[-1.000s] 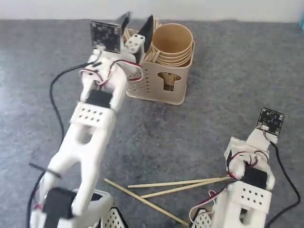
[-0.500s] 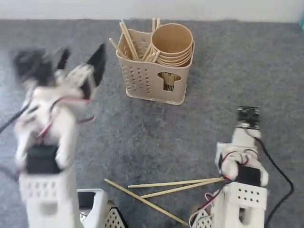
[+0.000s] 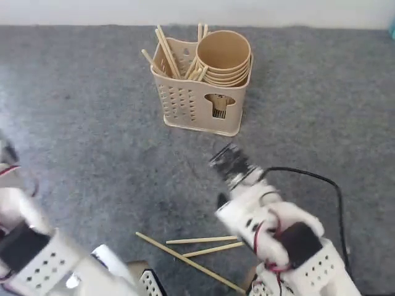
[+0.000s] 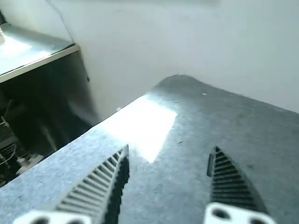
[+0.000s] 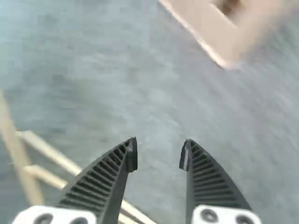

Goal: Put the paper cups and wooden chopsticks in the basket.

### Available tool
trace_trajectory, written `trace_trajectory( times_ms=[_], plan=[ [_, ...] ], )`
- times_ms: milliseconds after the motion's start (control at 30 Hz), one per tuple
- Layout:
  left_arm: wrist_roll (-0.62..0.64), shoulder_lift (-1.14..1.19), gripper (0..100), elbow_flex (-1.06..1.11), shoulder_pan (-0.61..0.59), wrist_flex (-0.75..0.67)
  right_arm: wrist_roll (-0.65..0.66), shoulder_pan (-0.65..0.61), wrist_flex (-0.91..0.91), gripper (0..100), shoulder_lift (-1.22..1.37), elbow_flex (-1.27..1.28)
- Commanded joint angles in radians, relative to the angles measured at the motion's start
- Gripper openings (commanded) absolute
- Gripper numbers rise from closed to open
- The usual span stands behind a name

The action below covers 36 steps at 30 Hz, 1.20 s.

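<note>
We see the basket [image 3: 185,105], a beige plastic one with small holes in its walls, standing at the far side of the grey carpet [image 3: 321,92]. Inside it, in the high view, a stack of brown paper cups [image 3: 223,52] sits in the right part, mouths up. Several pale wooden chopsticks [image 3: 165,50] lean in the left part and behind the cups.

Three loose chopsticks [image 3: 203,239] lie flat on the carpet at the near edge, between the two arms. Two are almost parallel, and a longer one lies at a slant beside them.

The right gripper [image 5: 159,154] hangs above the carpet near these sticks, its jaws moderately apart and holding nothing. The left gripper [image 4: 170,156] is well apart from the basket, jaws wide and empty, facing the carpet's edge and a white wall [image 4: 187,37].
</note>
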Motion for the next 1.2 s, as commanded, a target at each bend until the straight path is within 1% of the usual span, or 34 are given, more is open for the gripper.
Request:
trace_trajectory(
  times_ms=[0, 133, 233, 400, 567, 733, 867, 1033, 1167],
  plan=[
    [-0.008, 0.094, 26, 0.031, -0.089, -0.155, -0.052, -0.231, -0.03, 16.9, 0.008, -0.041],
    [-0.005, 0.307, 26, -0.01, -0.173, -0.255, -0.063, -0.433, -0.145, 16.9, 0.073, 0.034],
    [-0.002, 0.502, 26, -0.11, -0.233, -0.292, -0.135, -0.533, -0.288, 16.9, 0.148, 0.077],
    [0.054, 0.825, 26, -0.354, -0.315, -0.284, -0.173, -0.558, -0.489, 16.9, 0.325, 0.101],
    [0.058, 1.048, 26, -0.575, -0.322, -0.16, -0.192, -0.559, -0.598, 16.9, 0.519, 0.101],
    [0.061, 1.142, 26, -0.69, -0.322, -0.101, -0.192, -0.567, -0.708, 16.9, 0.69, 0.101],
    [0.092, 1.158, 26, -0.697, -0.322, -0.104, -0.193, -0.581, -0.785, 16.9, 0.802, 0.1],
    [0.094, 1.16, 26, -0.697, -0.322, -0.106, -0.192, -0.608, -0.885, 16.9, 0.915, 0.094],
    [0.094, 1.16, 26, -0.697, -0.322, -0.106, -0.192, -0.598, -0.857, 16.9, 0.961, 0.035]
  ],
)
